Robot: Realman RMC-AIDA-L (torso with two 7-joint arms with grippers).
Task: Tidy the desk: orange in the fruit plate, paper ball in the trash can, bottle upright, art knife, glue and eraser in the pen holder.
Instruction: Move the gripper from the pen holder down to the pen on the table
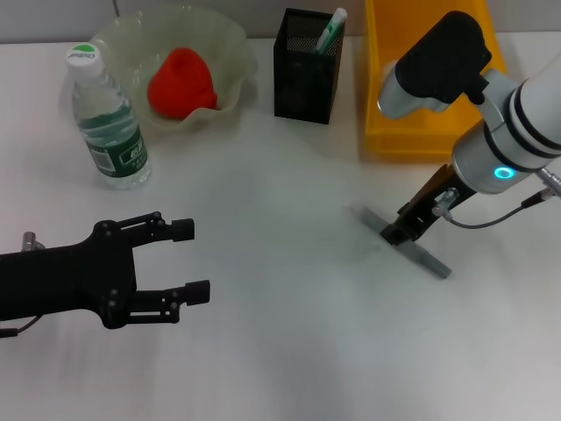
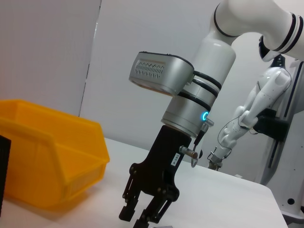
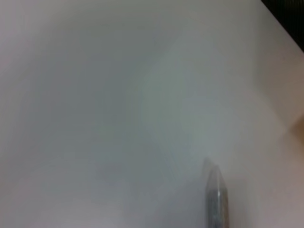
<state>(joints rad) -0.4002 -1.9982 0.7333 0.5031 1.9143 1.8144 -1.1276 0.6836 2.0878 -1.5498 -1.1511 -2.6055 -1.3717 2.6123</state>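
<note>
Now the knife point(image 1: 406, 242), a flat grey strip, lies diagonally on the white bench point(image 1: 280, 333), in front of the yellow bin point(image 1: 386, 132) and well apart from it. The right hand point(image 1: 403, 230) is down on the knife's middle, its dark fingers set either side of the strip; whether they grip it or only straddle it I cannot tell. The left wrist view shows the same right hand point(image 2: 145, 213) from the side, fingers point(image 2: 127, 209) pointing down at the bench with a narrow gap between them, the bin point(image 2: 52, 156) to the left of it. In the right wrist view only a blurred grey end of the knife point(image 3: 216, 199) shows against the bench.

The holder point(image 1: 307, 66), black mesh, stands at the back of the bench just left of the bin; a white-and-green tube point(image 1: 331, 31) leans out of its top right corner. Left of the holder sits the plate point(image 1: 219, 44), pale green with a wavy rim, and the orange point(image 1: 181, 82) rests inside it. The bottle point(image 1: 107, 118) stands upright just beside the plate's left edge, cap up.

The left hand point(image 1: 195, 260) hovers over the near left part of the bench, well apart from every object, fingers spread wide and holding nothing.
</note>
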